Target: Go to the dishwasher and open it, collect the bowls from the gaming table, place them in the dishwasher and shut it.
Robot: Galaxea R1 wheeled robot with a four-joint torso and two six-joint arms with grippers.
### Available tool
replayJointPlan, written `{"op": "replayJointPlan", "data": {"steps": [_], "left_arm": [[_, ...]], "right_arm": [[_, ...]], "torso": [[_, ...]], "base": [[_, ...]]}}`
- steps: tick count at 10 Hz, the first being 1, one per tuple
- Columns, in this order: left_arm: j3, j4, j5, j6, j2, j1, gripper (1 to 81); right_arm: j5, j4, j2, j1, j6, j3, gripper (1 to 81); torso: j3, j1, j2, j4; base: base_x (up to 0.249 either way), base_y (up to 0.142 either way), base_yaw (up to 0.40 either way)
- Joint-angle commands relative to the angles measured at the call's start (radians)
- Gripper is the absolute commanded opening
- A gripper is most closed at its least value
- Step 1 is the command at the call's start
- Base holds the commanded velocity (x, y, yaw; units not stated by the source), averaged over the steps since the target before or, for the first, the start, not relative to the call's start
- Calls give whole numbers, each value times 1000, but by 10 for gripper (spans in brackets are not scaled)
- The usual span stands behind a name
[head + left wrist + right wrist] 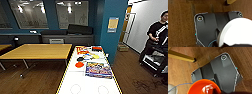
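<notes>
Where the robot stands: at one short end of the gaming desk (85, 82), looking down its length, with wood floor (37, 77) on both sides.
Bowls: the orange-red bowl (79, 64) and the dark bowl (80, 59) sit on the white top about halfway along, toward its left edge, the dark one just beyond the orange-red one.
Why there: both stand upright on bare desk beside the boxes rather than on them, so I judge each could be lifted without shifting anything else.
Bowl contents: too small to tell; nothing rises above either rim.
Boxes: a colourful game box (98, 69) lies flat and closed just right of the orange-red bowl, and a red box (82, 50) lies further up the desk.
Left hand: I cannot tell whether it is clenched or released. A white round dish (238, 32) shows large and close in the left wrist view, above the floor.
Right hand: likewise I cannot tell. An orange round vessel (204, 87) with a glossy inside shows close in the right wrist view, and whether it is grasped is unclear.
Vessel contents: apart from a bright glint on the orange inside, nothing shows.
Surroundings: a yellow-topped desk (37, 51) stands to the left and a person (156, 32) at far right.
</notes>
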Motion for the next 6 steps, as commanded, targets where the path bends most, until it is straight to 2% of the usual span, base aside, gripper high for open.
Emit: {"op": "replayJointPlan", "data": {"steps": [1,6], "left_arm": [[-9,8,40,8,-18,-31,10],[-28,8,41,12,-3,-30,10]], "right_arm": [[-56,-19,-35,25,-2,9,10],[-58,-29,-25,21,-2,-3,10]], "torso": [[0,0,0,0],[1,0,-2,0]], "base": [[-100,0,0],[-110,0,0]]}}
